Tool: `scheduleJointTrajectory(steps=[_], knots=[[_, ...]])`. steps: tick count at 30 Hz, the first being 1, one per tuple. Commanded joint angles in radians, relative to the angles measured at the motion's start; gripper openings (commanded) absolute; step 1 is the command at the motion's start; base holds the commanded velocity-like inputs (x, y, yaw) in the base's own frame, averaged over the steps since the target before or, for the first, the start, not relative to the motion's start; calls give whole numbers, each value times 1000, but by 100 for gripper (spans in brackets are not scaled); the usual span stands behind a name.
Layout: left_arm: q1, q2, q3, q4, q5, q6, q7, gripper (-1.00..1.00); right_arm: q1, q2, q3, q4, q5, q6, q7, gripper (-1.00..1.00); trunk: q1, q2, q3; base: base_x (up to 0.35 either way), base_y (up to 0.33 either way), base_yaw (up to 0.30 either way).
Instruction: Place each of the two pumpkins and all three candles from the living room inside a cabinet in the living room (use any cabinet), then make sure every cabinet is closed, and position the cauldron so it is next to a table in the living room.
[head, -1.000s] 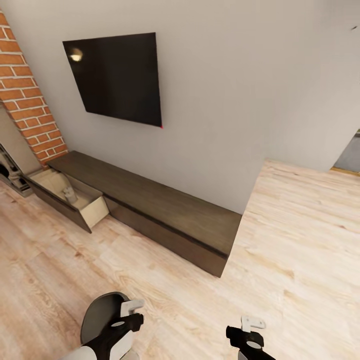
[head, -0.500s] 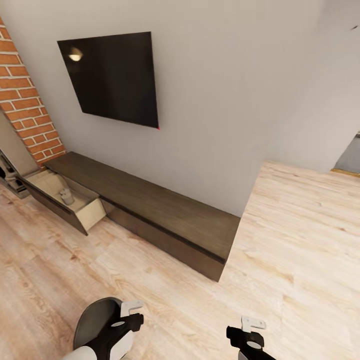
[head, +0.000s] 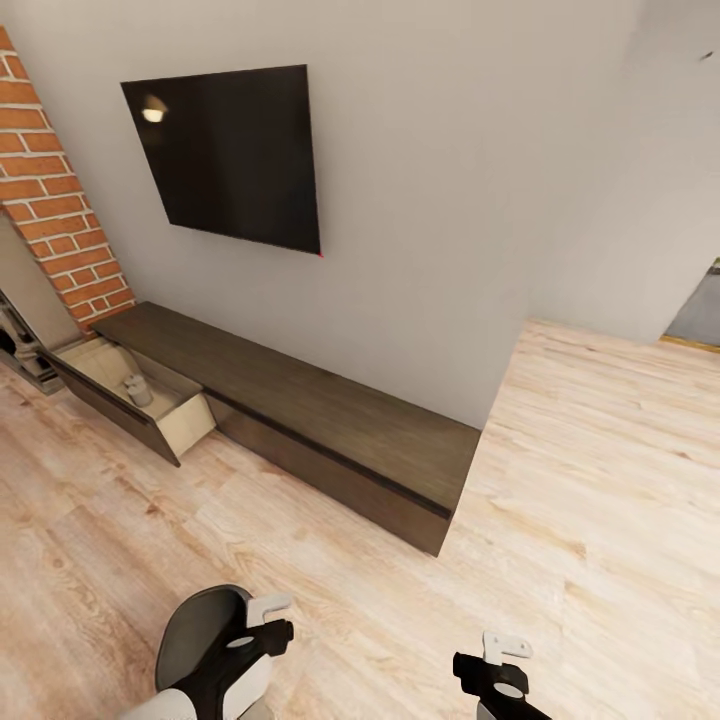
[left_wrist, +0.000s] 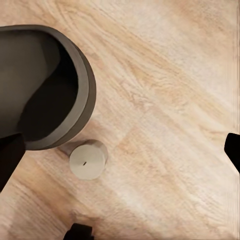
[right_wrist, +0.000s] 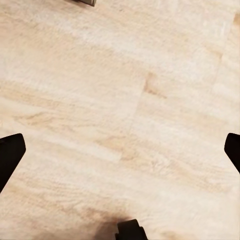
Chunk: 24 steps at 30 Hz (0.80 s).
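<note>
The cabinet (head: 330, 420) is a long, low dark-brown unit under the wall TV. Its left drawer (head: 150, 405) stands pulled out, with a small beige candle-like thing (head: 137, 388) on its pale floor. The cauldron (head: 195, 640), a dark round wide-mouthed pot, sits on the floor beside my left gripper (head: 268, 618). The left wrist view looks down on the cauldron (left_wrist: 47, 85) and a stubby candle (left_wrist: 88, 160) standing on the floor right beside it. My left gripper (left_wrist: 120, 150) hangs open above them, holding nothing. My right gripper (head: 492, 655) is open over bare floor (right_wrist: 120, 100). No pumpkins are in view.
A black TV (head: 235, 155) hangs on the grey wall above the cabinet. A brick column (head: 55, 220) rises at the far left. Pale wood floor (head: 600, 480) runs wide to the right, toward a doorway (head: 700, 310).
The whole head view has shifted slightly, so the camera moved. The drawer stays open and both grippers keep their pose.
</note>
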Motion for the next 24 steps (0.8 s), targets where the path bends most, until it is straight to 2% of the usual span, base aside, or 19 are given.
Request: scheduleJointTrajectory(steps=[1, 14, 24], knots=[[-1, 1, -7, -11, 10, 1, 6, 100, -1, 0, 9, 1, -11, -4, -4, 100, 0, -1, -1, -11, 6, 0], [-1, 1, -6, -30, 13, 1, 5, 100, -1, 0, 9, 1, -11, -6, -2, 100, 0, -1, -1, -2, 1, 0], [0, 1, 0, -30, 17, 6, 12, 100, -1, 0, 9, 1, -11, -5, -1, 100, 38, -71, -32, 0, 0, 0]])
